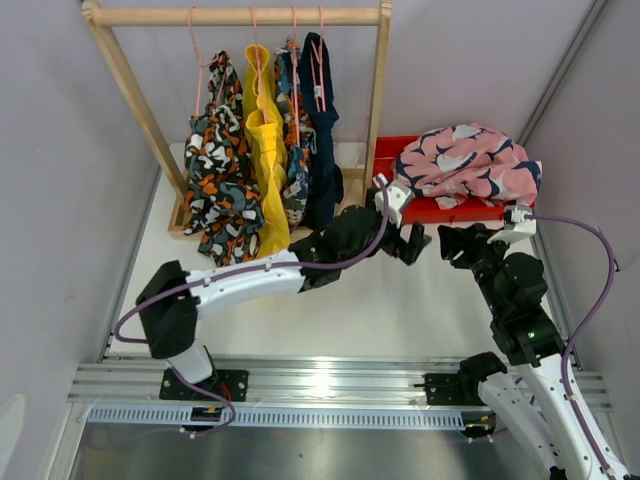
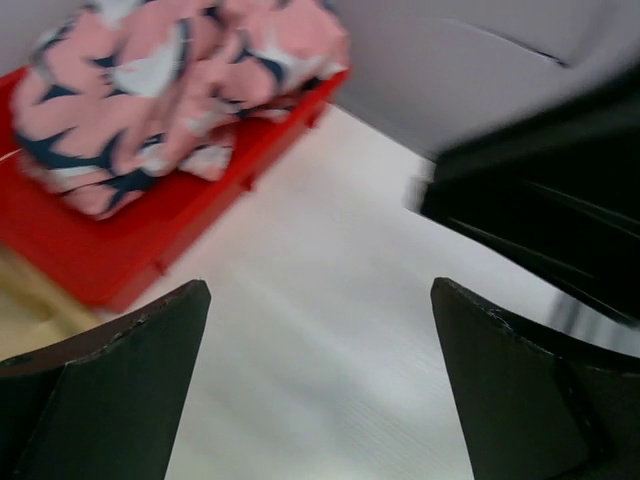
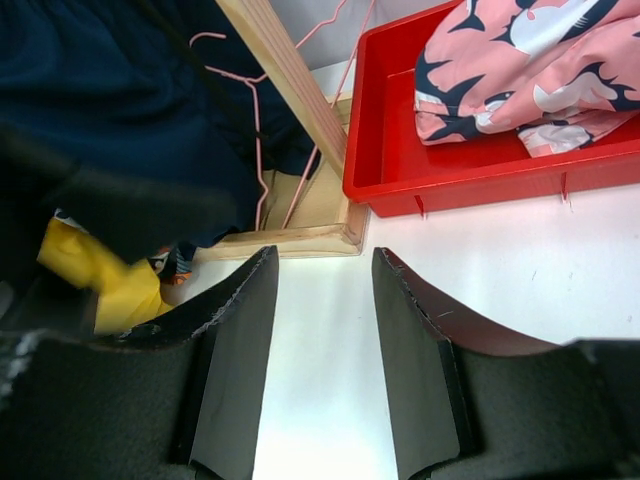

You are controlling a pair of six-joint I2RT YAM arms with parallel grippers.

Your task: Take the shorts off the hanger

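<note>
Several shorts hang on pink hangers (image 1: 197, 60) from a wooden rack (image 1: 240, 15): camouflage (image 1: 215, 170), yellow (image 1: 268, 160), blue-orange print (image 1: 293, 150) and navy (image 1: 322, 140). The pink shorts (image 1: 470, 160) lie bunched in a red tray (image 1: 440, 210). My left gripper (image 1: 412, 243) hovers over the table just in front of the tray, open and empty (image 2: 320, 300), with the pink shorts (image 2: 150, 90) ahead to its left. My right gripper (image 1: 455, 245) faces it from the right, open with nothing between its fingers (image 3: 322, 270). It looks towards the rack's base (image 3: 290, 235) and the navy shorts (image 3: 110, 110).
The red tray (image 3: 450, 180) sits to the right of the rack, against its base. The right arm's black body (image 2: 540, 210) is close on the right of my left gripper. Grey walls enclose the table on both sides.
</note>
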